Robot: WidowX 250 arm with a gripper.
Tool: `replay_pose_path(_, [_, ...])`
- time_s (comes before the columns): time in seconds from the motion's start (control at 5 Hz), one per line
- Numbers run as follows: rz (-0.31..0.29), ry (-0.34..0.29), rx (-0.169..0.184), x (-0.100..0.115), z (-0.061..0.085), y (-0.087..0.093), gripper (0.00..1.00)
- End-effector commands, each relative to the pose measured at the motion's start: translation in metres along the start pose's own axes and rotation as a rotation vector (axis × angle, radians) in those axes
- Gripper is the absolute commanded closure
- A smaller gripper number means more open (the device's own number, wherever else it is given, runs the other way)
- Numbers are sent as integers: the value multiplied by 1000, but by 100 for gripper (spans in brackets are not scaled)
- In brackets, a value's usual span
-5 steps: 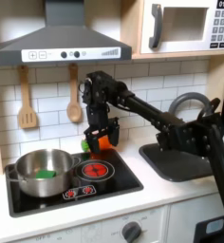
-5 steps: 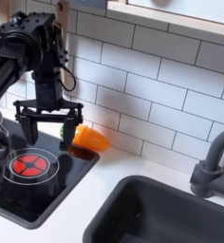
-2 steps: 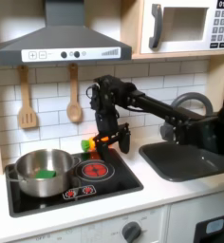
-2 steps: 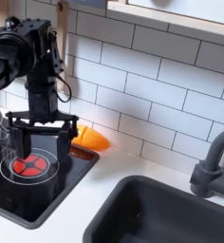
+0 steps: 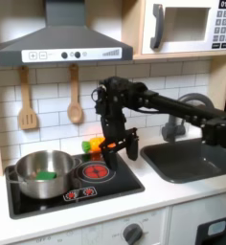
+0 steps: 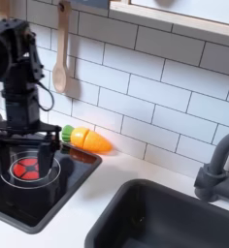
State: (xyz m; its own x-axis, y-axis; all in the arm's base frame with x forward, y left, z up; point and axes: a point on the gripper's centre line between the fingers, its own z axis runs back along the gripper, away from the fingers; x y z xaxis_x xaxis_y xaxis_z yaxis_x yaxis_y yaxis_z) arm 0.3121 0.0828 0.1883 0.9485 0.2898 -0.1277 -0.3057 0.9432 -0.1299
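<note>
My gripper hangs open over the stove with its fingers spread wide and nothing between them. In the second exterior view the gripper sits low above the red burner. An orange toy carrot with a green top lies against the tiled wall at the back of the stove, apart from the fingers. In the first exterior view the carrot shows just left of the gripper. A steel pot with a green item inside stands on the left burner.
A dark sink with a curved faucet lies to the first exterior view's right. A spatula and a wooden spoon hang on the wall. Range hood and microwave sit overhead.
The open gripper has drifted off the carrot, moving left and down in the second exterior view to above the red burner. The carrot has stayed by the wall.
</note>
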Motion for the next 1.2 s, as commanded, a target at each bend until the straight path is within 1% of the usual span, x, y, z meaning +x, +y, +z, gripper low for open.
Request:
replay_pose_path(0.0, [-9,-4,-6,-35,6,7,0])
replay_pose_path(0.2, [-12,-6,-6,-57,12,11,0])
replay_pose_path(0.4, [0,-1,-7,-75,13,17,0])
replay_pose_path(0.6, [-23,-33,-7,-73,21,11,0])
replay_pose_path(0.8, [-3,-32,-21,-77,21,14,0])
replay_pose_path(1.0, [-8,-33,-33,-75,18,11,0])
